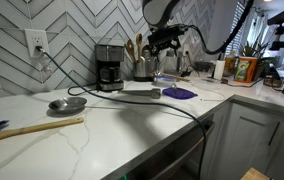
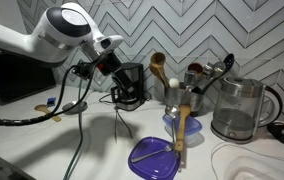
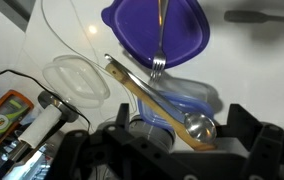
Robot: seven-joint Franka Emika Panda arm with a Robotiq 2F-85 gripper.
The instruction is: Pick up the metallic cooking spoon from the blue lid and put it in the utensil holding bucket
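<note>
**A:** What does the wrist view show?

**B:** A fork (image 3: 159,45) lying on the blue lid (image 3: 187,35). A metallic cooking spoon (image 3: 198,126) and a wooden spatula (image 3: 132,85) are at the utensil bucket (image 3: 147,135); whether they sit inside is unclear.

**A:** And the gripper?

**B:** In an exterior view the gripper (image 2: 130,98) hangs just beside the utensil bucket, jaws spread, holding nothing.

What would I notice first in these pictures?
The big white robot arm hangs over the counter at the upper left of an exterior view. A bright purple lid lies on the white counter with a fork on it, and a clear glass kettle stands nearby.
</note>
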